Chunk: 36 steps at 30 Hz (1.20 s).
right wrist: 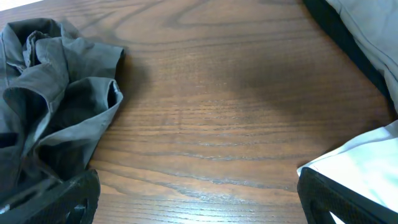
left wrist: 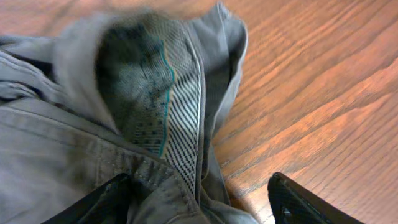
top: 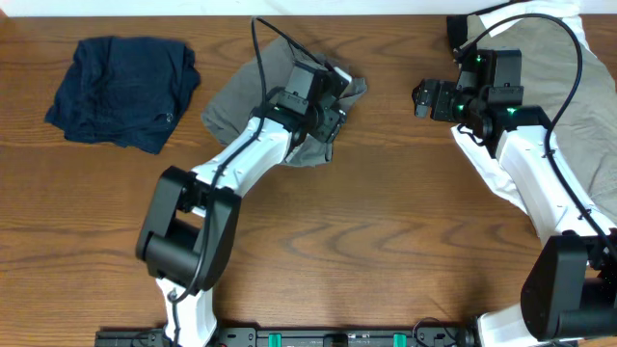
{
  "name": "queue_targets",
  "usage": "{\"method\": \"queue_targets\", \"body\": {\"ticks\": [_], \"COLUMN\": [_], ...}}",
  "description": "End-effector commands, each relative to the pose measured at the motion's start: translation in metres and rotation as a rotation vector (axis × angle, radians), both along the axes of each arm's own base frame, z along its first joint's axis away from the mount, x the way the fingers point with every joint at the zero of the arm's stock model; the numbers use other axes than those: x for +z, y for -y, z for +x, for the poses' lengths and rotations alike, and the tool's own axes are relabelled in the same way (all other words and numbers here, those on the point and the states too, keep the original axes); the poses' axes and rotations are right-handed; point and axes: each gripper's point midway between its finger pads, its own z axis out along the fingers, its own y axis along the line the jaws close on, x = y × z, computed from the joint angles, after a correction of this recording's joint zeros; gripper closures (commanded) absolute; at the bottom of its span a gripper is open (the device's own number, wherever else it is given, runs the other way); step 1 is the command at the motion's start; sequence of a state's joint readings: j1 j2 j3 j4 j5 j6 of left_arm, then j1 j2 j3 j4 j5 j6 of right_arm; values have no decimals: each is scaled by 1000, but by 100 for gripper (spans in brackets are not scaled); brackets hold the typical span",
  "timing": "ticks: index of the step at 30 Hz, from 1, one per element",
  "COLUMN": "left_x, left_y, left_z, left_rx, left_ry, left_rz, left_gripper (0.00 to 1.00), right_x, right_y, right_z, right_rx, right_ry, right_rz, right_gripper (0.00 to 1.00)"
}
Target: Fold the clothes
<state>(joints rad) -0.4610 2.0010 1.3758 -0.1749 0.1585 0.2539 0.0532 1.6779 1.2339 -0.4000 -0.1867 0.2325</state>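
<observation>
The mid-grey shorts [top: 236, 104] lie crumpled at the back middle of the table. My left gripper [top: 333, 118] is low over their right edge. In the left wrist view the shorts [left wrist: 74, 149] show a paler patterned inner waistband [left wrist: 180, 118], and my left gripper [left wrist: 199, 211] is open with a fold of grey cloth between its fingers. My right gripper [top: 425, 99] is open and empty, to the right of the shorts. In the right wrist view it [right wrist: 199, 199] hangs over bare wood, with the shorts [right wrist: 56, 106] at the left.
A navy garment [top: 120, 89] lies folded at the back left. A pile of khaki-beige cloth [top: 540, 48] and white cloth [top: 593, 116] lies at the back right under my right arm; the white cloth [right wrist: 367, 155] shows near my right finger.
</observation>
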Motion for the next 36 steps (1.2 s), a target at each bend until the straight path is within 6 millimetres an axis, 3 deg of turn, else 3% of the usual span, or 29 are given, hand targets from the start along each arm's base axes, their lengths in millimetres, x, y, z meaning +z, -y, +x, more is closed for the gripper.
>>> {"method": "queue_targets", "body": {"ticks": [1,16,21,30,36], "left_x": [-23,-50,-73,-75,-97], "left_y": [3,8,-5,-21,-40], "left_z": [-1,9,11,20,22], "left_rx": [-62,-93,-97,-115,-140], "left_ry": [-17,8,17,82,88], "left_rz": [43,58,173,312,462], "left_gripper": [26,25,19,16,16], "right_x": [-1,-1,-1,-1,-2], "right_y": [2,3,3,3,3], "right_z": [-1,-1,-1,-1,-2], "right_rx": [6,6,6,6,6], "right_ry": [-2,-5,-5,-6,-6], "right_rz": [-5,-5,-5,-5,-5], "right_gripper": [1,1,1,1,1]}}
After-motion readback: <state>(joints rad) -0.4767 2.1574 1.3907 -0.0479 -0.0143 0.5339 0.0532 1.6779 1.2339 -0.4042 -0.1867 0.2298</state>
